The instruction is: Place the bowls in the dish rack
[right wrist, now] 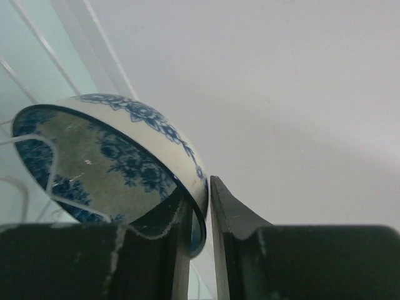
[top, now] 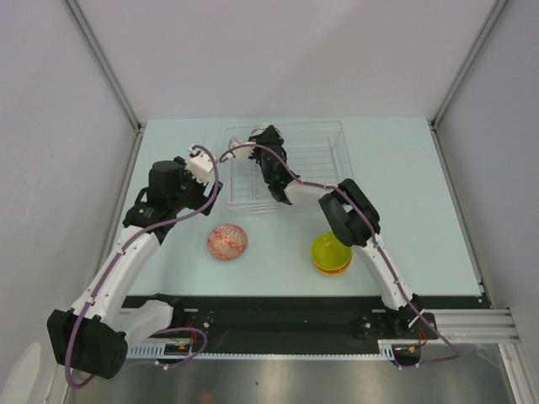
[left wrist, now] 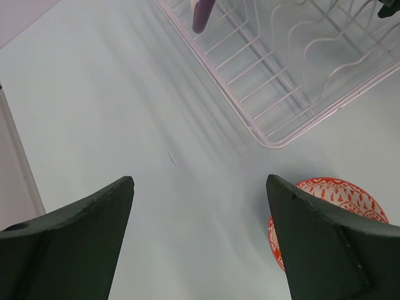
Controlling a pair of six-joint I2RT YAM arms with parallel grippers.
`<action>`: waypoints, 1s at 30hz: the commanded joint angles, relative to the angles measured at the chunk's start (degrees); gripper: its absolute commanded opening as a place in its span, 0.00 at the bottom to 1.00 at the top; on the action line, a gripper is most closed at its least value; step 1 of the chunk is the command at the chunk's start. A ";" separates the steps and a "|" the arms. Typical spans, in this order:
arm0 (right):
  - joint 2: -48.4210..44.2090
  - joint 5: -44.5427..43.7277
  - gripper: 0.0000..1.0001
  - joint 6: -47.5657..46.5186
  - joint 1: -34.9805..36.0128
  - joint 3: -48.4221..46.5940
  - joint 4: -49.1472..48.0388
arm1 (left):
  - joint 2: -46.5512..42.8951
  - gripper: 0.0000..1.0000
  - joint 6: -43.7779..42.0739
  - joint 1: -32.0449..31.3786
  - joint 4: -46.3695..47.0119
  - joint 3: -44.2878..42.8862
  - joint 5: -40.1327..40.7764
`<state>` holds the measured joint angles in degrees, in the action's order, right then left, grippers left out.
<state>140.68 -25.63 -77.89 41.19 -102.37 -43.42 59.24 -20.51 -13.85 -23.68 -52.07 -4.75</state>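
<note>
Blue-and-white glaze filled the right wrist view: the blue bowl [right wrist: 112, 169] stood on edge, tilted, with thin wires of the rack [top: 324, 160] crossing in front of it. The right gripper [right wrist: 200, 190] had its fingers pressed close on either side of the rim, pinching it as far as could be seen; how firm that pinch was I could not tell. From above, that arm reached into the left part of the rack, at the far middle of the table [top: 404, 185].

The left gripper [left wrist: 200, 180] hovered spread wide and empty over bare table, just near the rack's near-left corner. The red bowl [top: 227, 242] lay on the table near of the rack, and the yellow-green bowl [top: 331, 249] sat nested in the orange bowl [top: 331, 268] to the right. So, by my judgement, 1 bowl was being seated and at least 3 waited.

The main risk was the release. If the blue bowl was not wedged between 2 prongs when the fingers parted, it could tip flat or roll along the wires. The glossy rim could also slip early from so narrow a pinch. Pulling the fingers back at an angle could drag the bowl over, or nudge the light rack out of place.
</note>
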 commanded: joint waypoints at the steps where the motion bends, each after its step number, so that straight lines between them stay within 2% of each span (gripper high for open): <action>1: -2.96 0.67 0.26 2.39 1.00 -0.02 4.39 | -0.45 0.92 0.30 0.57 1.27 -2.15 -0.96; 5: -3.13 0.84 0.36 2.30 1.00 -0.03 7.29 | -0.09 0.92 0.39 0.57 1.45 -2.33 -0.96; 9: -3.31 0.58 0.52 2.56 1.00 -0.46 10.72 | 0.26 0.92 0.47 0.57 1.44 -2.51 -1.13; 15: -3.92 0.31 0.71 5.64 0.91 -3.54 20.73 | 0.35 0.92 0.47 0.57 1.53 -2.42 -1.22; 19: -4.19 0.75 0.79 7.05 0.65 -6.00 28.54 | 0.35 0.92 0.74 0.57 1.36 -2.51 -1.31; 27: -4.89 3.30 0.87 10.20 0.12 -12.67 43.14 | 0.26 0.92 0.74 0.57 1.36 -2.51 -1.57; 30: -4.89 4.62 0.91 11.44 -0.06 -16.36 53.32 | 0.35 0.92 0.47 0.57 1.27 -2.59 -1.57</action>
<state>139.15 -22.98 -69.25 41.58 -113.25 -6.02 59.77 -20.43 -13.74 -23.64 -52.25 -5.15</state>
